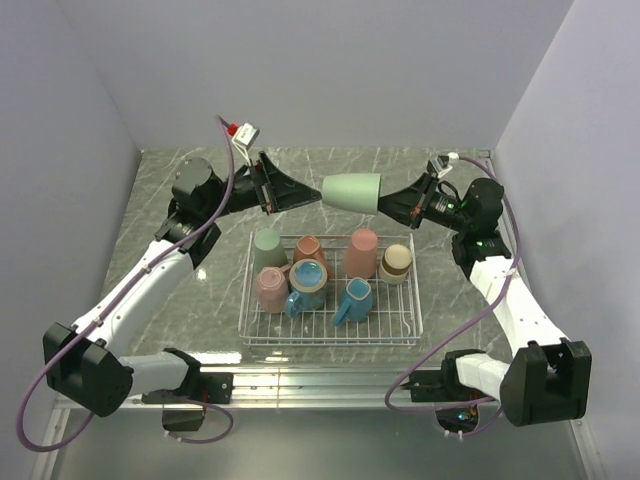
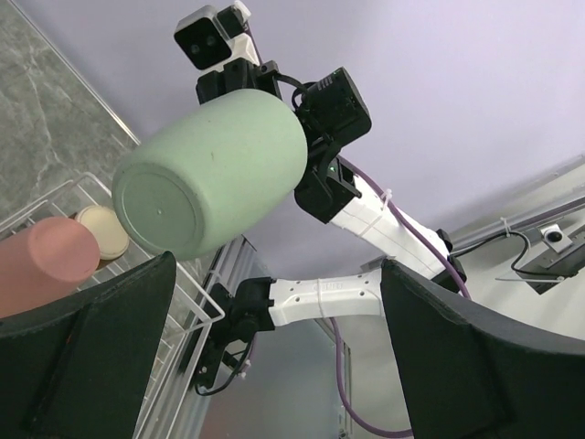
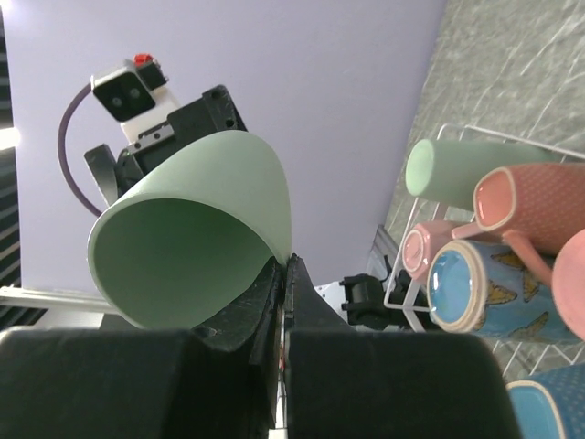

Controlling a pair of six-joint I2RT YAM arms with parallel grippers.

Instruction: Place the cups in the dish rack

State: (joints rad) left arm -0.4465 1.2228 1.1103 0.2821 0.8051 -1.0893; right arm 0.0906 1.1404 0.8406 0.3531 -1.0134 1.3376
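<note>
from here i see the table [image 1: 330,165] as a dark grey-green marbled top veined in white; it runs back to the rear wall and out to both side walls; directly on it sits the dish rack [image 1: 392,318], a white wire basket with low sides, lying flat near the middle, its long sides parallel to the table's front; bare marble shows all round it; a pale metal rail [image 1: 320,378] runs along the near edge.
</note>
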